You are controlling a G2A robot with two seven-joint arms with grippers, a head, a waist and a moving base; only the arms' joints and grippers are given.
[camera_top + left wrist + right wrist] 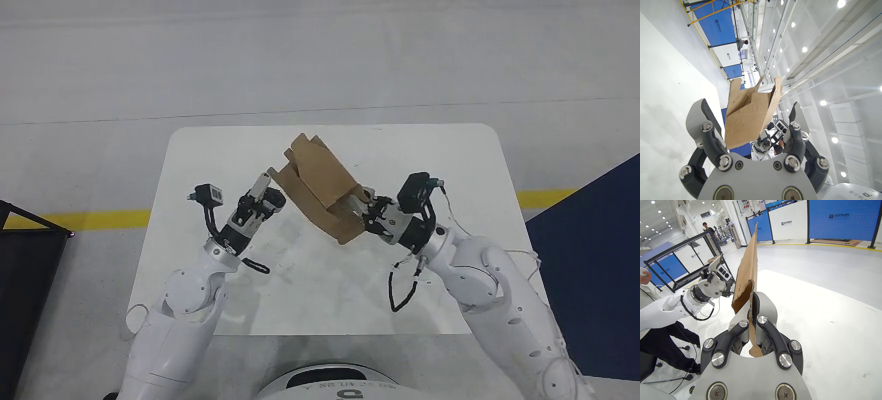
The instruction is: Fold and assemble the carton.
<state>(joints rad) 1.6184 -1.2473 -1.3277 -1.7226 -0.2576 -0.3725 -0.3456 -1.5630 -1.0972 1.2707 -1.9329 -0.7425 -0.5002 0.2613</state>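
Note:
A brown cardboard carton (322, 185), partly unfolded with loose flaps, is held up above the middle of the white table (440, 160). My right gripper (362, 212) is shut on the carton's lower right edge; the cardboard (745, 279) stands pinched between its fingers (761, 308). My left gripper (272, 198) sits just left of the carton, open. Its ribbed pads (710, 115) stand wide on either side of the carton's corner (747, 117) without touching it.
The table's near half (330, 290) carries only the two arms. Its rounded edge (829, 289) drops to a grey floor. A black frame rack (683, 256) and blue and white partitions (840, 219) stand beyond the table.

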